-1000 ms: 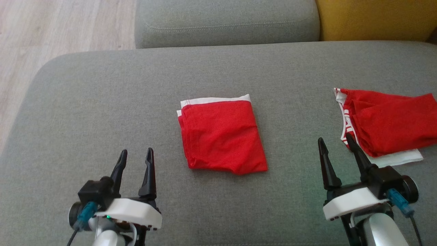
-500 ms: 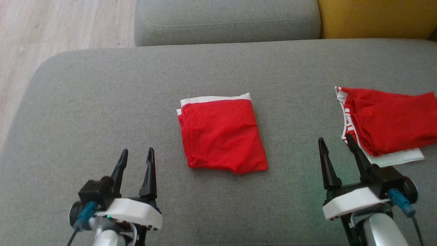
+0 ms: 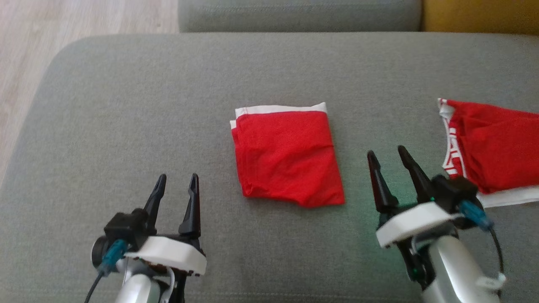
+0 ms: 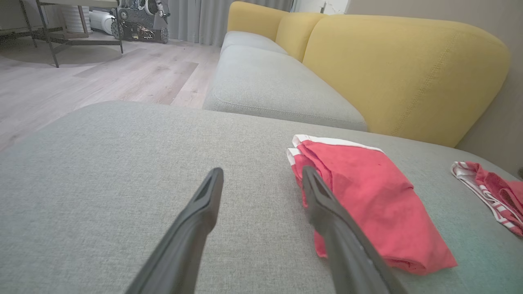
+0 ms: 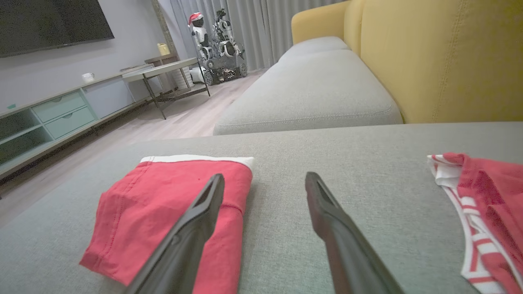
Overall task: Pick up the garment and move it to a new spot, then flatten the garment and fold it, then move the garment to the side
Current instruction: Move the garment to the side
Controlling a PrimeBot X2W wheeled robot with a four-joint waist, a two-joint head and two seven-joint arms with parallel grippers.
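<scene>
Right gripper (image 3: 385,150) edged toward the folded garment (image 3: 288,162) (left gripper (image 3: 177,176) idle, both spread wide, empty); seemingly only the move aside remained.

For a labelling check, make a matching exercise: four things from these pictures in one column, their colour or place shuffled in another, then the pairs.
1 folded garment
2 crumpled garment
3 sofa backrest
4 floor

A yellow
B middle of the grey cushion
C pale wood
D cushion's right side, striped white band

Pairs: 1-B; 2-D; 3-A; 4-C
</scene>
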